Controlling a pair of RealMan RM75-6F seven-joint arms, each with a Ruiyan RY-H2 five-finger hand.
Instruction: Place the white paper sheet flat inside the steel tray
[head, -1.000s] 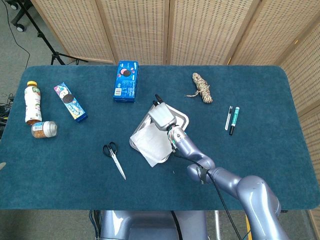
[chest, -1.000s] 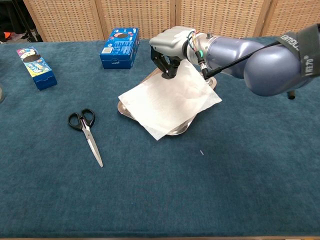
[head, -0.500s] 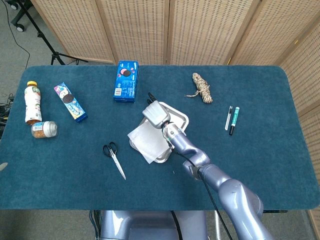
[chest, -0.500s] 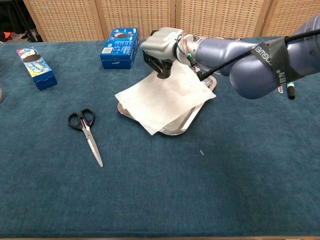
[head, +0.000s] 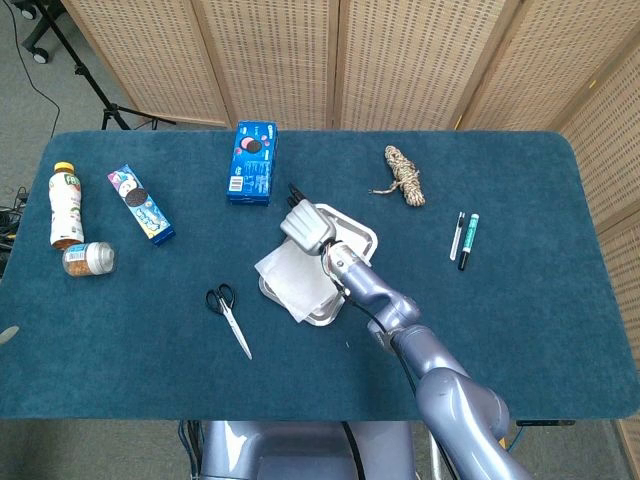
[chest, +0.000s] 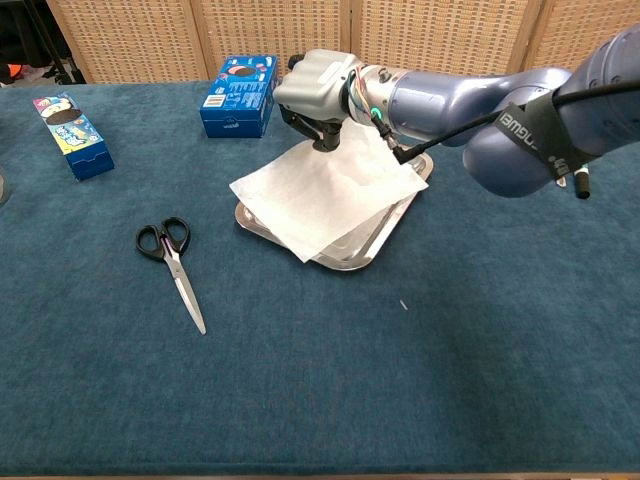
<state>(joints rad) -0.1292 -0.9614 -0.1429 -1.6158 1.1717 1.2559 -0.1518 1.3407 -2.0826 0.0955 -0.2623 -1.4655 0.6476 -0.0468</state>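
Observation:
The white paper sheet (head: 293, 280) (chest: 315, 200) lies tilted over the steel tray (head: 362, 236) (chest: 372, 250), near the table's middle. It covers most of the tray, and its left corner hangs past the tray's left edge. My right hand (head: 305, 226) (chest: 318, 92) is above the tray's far left corner, fingers pointing forward, pinching the sheet's far edge. The tray's right rim and near corner show bare. A sliver of my left hand shows at the head view's left edge.
Black-handled scissors (head: 228, 318) (chest: 172, 270) lie left of the tray. A blue cookie box (head: 251, 162) (chest: 238, 95) stands just behind the hand. Further left are a second cookie box (head: 141, 204), a bottle (head: 66, 205) and a jar (head: 88, 258). A rope coil (head: 404, 175) and pens (head: 465, 238) lie to the right.
My right hand has moved left and slightly forward, dragging the sheet with it. The sheet now uncovers more of the tray's right side.

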